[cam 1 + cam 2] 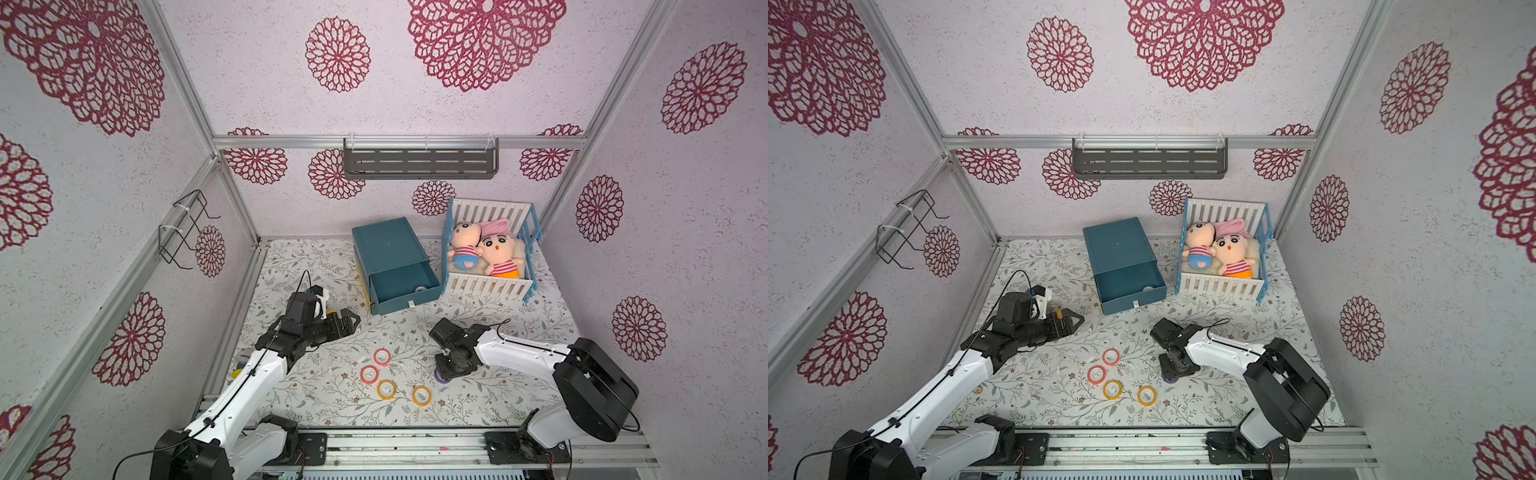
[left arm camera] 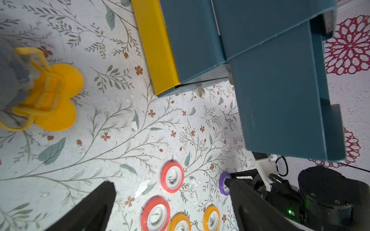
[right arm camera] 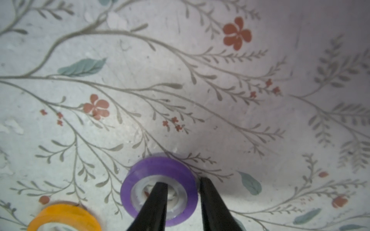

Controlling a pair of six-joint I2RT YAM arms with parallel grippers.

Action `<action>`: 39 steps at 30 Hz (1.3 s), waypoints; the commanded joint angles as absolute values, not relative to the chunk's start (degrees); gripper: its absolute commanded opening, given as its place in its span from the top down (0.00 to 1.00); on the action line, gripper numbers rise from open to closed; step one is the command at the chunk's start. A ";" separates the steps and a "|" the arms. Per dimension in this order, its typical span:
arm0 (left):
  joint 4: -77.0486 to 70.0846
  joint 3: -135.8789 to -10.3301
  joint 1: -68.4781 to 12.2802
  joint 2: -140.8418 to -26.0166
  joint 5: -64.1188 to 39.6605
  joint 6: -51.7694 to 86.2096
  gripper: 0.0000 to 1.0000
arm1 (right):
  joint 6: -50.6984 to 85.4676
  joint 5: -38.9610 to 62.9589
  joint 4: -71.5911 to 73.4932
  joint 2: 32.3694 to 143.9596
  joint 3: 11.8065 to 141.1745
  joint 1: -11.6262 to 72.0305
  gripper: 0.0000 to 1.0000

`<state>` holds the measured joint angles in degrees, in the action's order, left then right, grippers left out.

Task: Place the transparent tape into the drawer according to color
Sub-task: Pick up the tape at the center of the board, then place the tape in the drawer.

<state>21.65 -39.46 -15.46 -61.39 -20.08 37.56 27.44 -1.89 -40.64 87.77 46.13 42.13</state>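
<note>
Two red tape rings (image 1: 382,356) (image 1: 369,374) and two yellow tape rings (image 1: 386,389) (image 1: 421,395) lie flat on the floral mat in both top views. A purple tape ring (image 3: 160,172) lies under my right gripper (image 3: 181,181). One fingertip is inside its hole and the other is against its outer side; I cannot tell if the pinch is tight. The teal drawer (image 1: 403,286) stands pulled open, with a small ring (image 1: 420,287) in its corner. My left gripper (image 1: 353,322) hovers open and empty, left of the drawer.
A yellow strip shows along the left side of the teal drawer unit. A yellow toy (image 2: 58,96) sits beside my left gripper. A white and blue crib with two dolls (image 1: 488,253) stands right of the drawer. The right arm (image 1: 519,353) reaches in from the right.
</note>
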 commanded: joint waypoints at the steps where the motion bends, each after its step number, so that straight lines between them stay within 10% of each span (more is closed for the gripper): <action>1: 19.95 -38.95 -15.29 -61.04 -20.31 37.14 0.03 | 26.24 -1.82 -41.13 90.86 44.75 41.88 0.73; 8: 20.13 -39.02 -15.29 -61.08 -20.31 37.15 0.03 | 26.02 -2.11 -40.84 91.58 44.65 41.92 1.00; 39: 20.65 -40.27 -15.29 -61.30 -20.22 37.24 0.03 | 26.38 -3.37 -52.91 78.03 63.21 37.18 1.00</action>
<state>21.67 -39.46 -15.46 -61.39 -20.08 37.56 26.55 -1.96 -50.19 80.73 58.96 37.74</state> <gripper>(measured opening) 0.972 0.192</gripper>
